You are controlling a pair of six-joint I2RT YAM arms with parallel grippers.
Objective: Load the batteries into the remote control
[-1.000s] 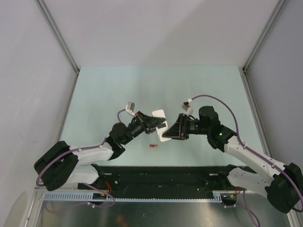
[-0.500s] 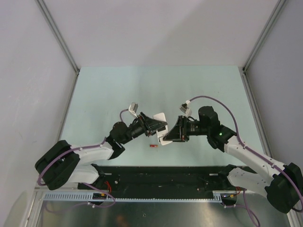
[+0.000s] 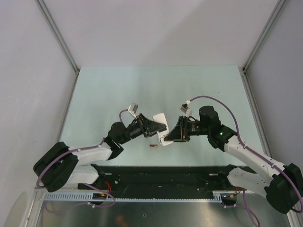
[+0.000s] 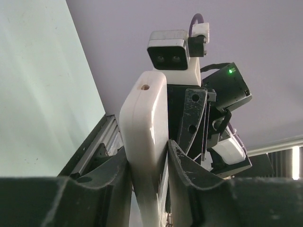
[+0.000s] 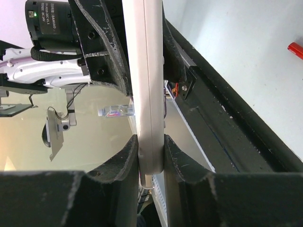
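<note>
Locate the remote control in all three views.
Top external: remote control mid-frame.
Left wrist: remote control centre, upright.
Right wrist: remote control centre, edge-on.
Shared landmark: red battery, just below it from above, top-right in right wrist, absent from left wrist.

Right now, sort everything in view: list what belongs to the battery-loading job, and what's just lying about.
Job: remote control, gripped by left claw and right claw; red battery, loose on table.
Just there: purple cable; black base plate.

White print on the black motor housing (image 5: 47, 21) seems to read "DAMIAO" and "24V"; the rest is illegible.
</note>
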